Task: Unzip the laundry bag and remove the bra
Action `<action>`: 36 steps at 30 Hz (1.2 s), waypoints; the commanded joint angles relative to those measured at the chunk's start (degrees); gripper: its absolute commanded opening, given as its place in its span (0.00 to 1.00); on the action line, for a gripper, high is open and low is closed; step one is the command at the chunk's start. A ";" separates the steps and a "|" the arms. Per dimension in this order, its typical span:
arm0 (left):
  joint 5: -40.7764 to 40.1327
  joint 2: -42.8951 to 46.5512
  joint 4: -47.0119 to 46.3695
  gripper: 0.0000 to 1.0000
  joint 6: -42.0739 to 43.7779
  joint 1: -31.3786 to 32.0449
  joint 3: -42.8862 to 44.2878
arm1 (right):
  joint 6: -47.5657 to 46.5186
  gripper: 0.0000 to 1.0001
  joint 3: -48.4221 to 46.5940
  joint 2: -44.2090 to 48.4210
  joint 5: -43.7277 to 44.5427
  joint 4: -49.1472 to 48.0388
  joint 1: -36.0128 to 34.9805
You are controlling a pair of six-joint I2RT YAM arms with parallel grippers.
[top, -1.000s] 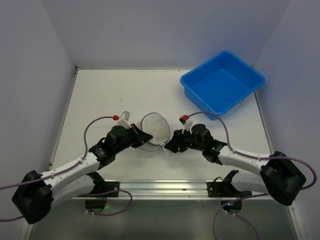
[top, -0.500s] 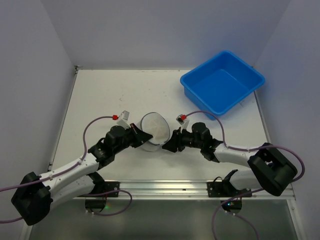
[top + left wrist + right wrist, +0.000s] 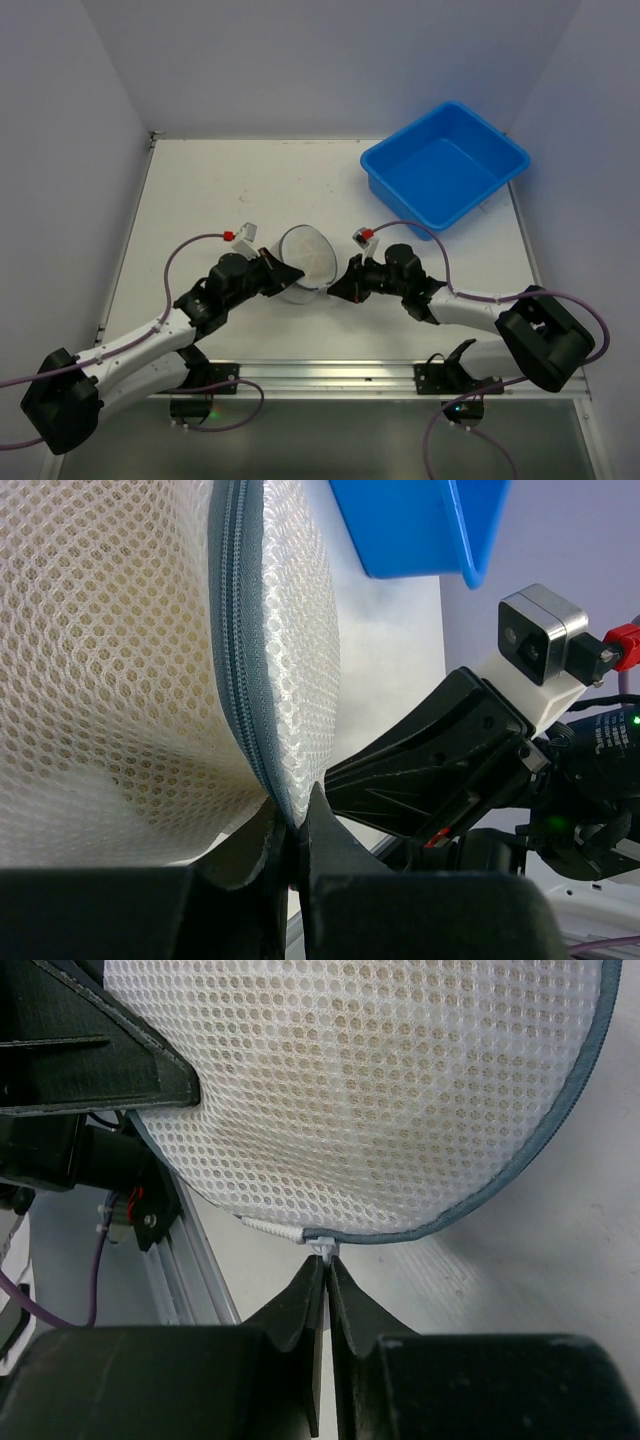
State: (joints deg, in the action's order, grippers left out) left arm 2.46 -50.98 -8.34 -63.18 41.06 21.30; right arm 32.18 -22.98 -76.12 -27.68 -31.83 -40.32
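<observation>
The laundry bag [image 3: 306, 256] is a round white mesh pouch with a dark bluish zipper rim, held on edge between my two arms near the table's middle. A tan shape shows faintly through the mesh [image 3: 400, 1080]; I cannot tell what it is. My left gripper [image 3: 296, 279] is shut on the bag's edge at the zipper rim [image 3: 240, 710]. My right gripper [image 3: 333, 288] is shut on the white zipper pull [image 3: 326, 1250] at the rim's lower edge, where the closed zipper begins. The right gripper's black body shows in the left wrist view [image 3: 440, 770].
A blue plastic tub [image 3: 444, 163] stands at the back right; its corner shows in the left wrist view [image 3: 420, 530]. A metal rail [image 3: 330, 372] runs along the table's near edge. Purple cables loop off both arms.
The right arm has shifted a little left toward the bag and its gripper now sits against the bag's lower right edge. The bag and the left gripper have barely moved.
</observation>
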 commanded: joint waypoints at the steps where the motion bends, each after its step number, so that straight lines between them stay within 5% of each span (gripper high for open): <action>1: 0.26 1.15 -1.51 0.00 1.57 0.25 -0.47 | -2.04 0.06 0.04 0.88 -0.53 -2.09 0.50; 17: -2.11 3.35 3.42 0.00 6.31 -0.63 -0.56 | -6.70 0.00 -3.12 9.23 7.99 18.89 3.93; 28: 8.87 -8.23 -2.38 0.00 15.27 -8.53 3.99 | -3.89 0.00 -11.20 8.80 6.85 26.82 0.61; 32: 9.32 -13.70 -3.44 0.24 14.67 -9.50 9.45 | 2.15 0.00 -15.51 4.85 11.49 25.78 -4.40; 36: 9.23 -14.24 -1.70 0.76 12.12 -9.77 12.36 | 9.20 0.00 -17.62 -1.21 13.97 20.95 -6.53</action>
State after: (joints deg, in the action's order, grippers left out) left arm 10.66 -65.76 -9.32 -51.11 31.44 30.24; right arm 34.48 -37.63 -74.22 -17.50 -6.63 -45.47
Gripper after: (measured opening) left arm 0.699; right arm 0.007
